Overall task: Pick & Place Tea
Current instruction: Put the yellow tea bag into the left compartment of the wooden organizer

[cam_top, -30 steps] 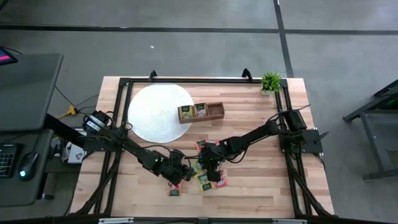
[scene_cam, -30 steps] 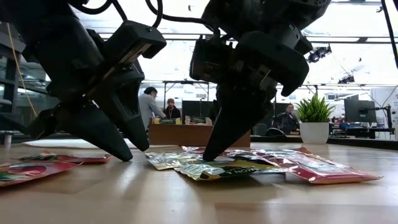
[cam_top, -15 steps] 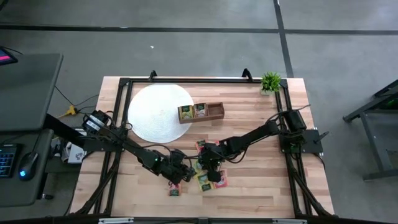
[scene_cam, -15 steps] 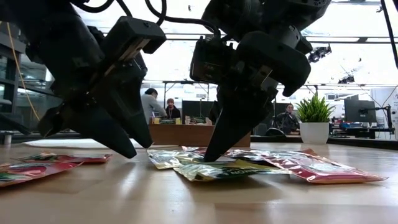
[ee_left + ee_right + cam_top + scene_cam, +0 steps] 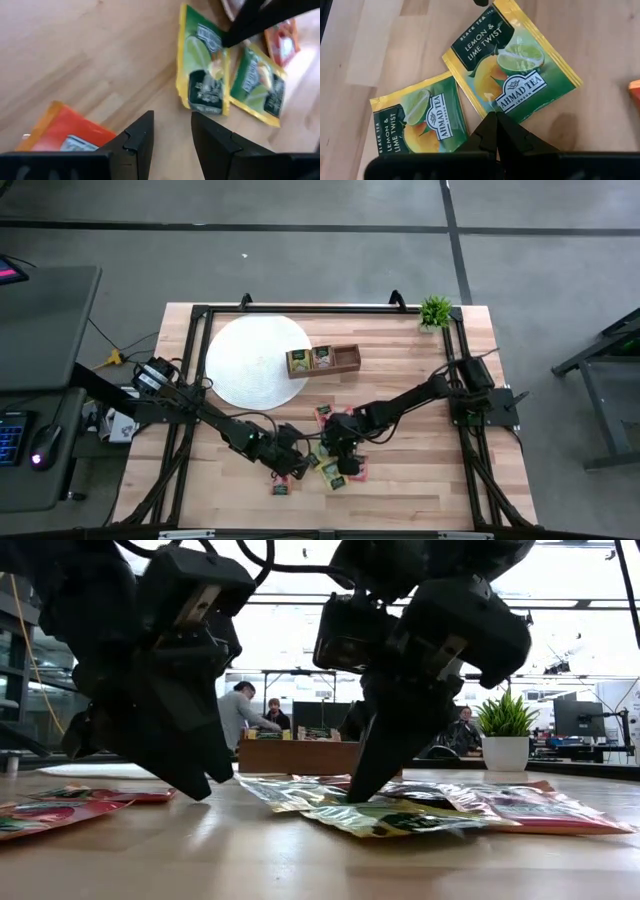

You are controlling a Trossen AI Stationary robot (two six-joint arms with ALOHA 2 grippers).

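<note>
Several flat tea packets lie on the wooden table near its front middle. In the right wrist view there are two yellow-green lemon and lime ones (image 5: 515, 75) (image 5: 417, 122). A red one (image 5: 65, 137) lies beside my left gripper. My right gripper (image 5: 495, 120) is shut, its tips down on the larger green packet (image 5: 400, 820). My left gripper (image 5: 172, 125) stands open just left of it, tilted down over bare wood, with nothing between its fingers (image 5: 195, 780). The brown tray (image 5: 345, 358) farther back holds two packets. My right gripper presses its shut fingertips (image 5: 496, 131) down on the printed face of the lemon and lime packet (image 5: 512, 102), near one corner. The fingers come slanting down from the table's right and far side. The packet lies flat on the table.
A white round mat (image 5: 255, 360) lies at the far left, with the tray at its right edge. A small potted plant (image 5: 435, 310) stands at the far right corner. A black frame rims the table. People sit in the room beyond.
My left gripper has rolled about its own axis while staying in place, still open. My right gripper's shut tips have shifted slightly across the table, and the green packet under them has slid a little with them.
</note>
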